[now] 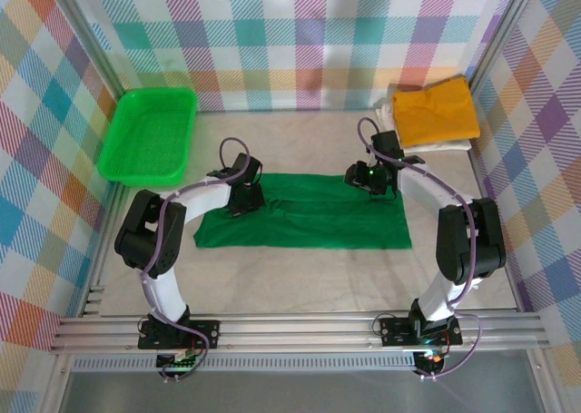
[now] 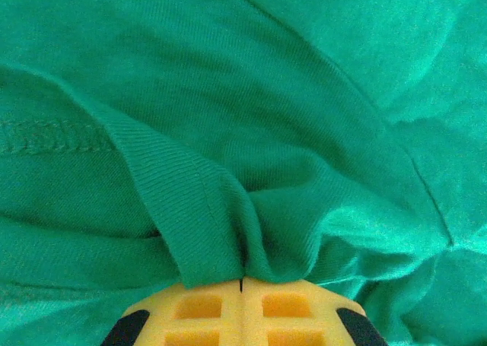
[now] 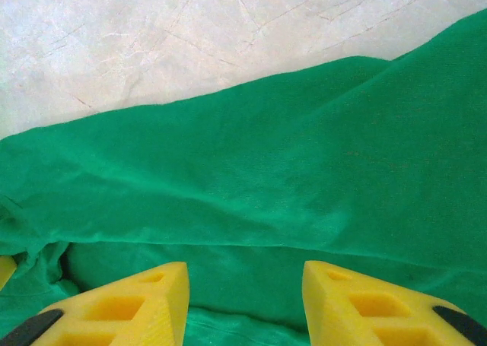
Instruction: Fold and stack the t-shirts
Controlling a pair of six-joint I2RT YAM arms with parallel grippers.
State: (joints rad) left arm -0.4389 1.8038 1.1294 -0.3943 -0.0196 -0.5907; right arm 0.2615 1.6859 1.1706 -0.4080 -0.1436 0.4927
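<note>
A dark green t-shirt [image 1: 309, 224] lies as a long folded strip across the middle of the table. My left gripper [image 1: 243, 200] sits on the strip's upper left part. In the left wrist view its yellow fingers [image 2: 198, 308] are pressed together, and the gripper [image 2: 242, 284] is shut on a bunched ribbed fold of the green cloth [image 2: 266, 118]. My right gripper [image 1: 374, 182] is at the strip's upper right edge. It stands open [image 3: 245, 289] just above the green cloth [image 3: 304, 179], with nothing between its fingers. A folded mustard yellow t-shirt [image 1: 438, 111] lies on a white one [image 1: 388, 113] at the back right.
A bright green mesh basket [image 1: 150, 133] stands at the back left. Checked walls close in the table on three sides. Bare pale tabletop [image 3: 152, 34] shows beyond the shirt's far edge, and a metal rail [image 1: 300, 329] runs along the near edge.
</note>
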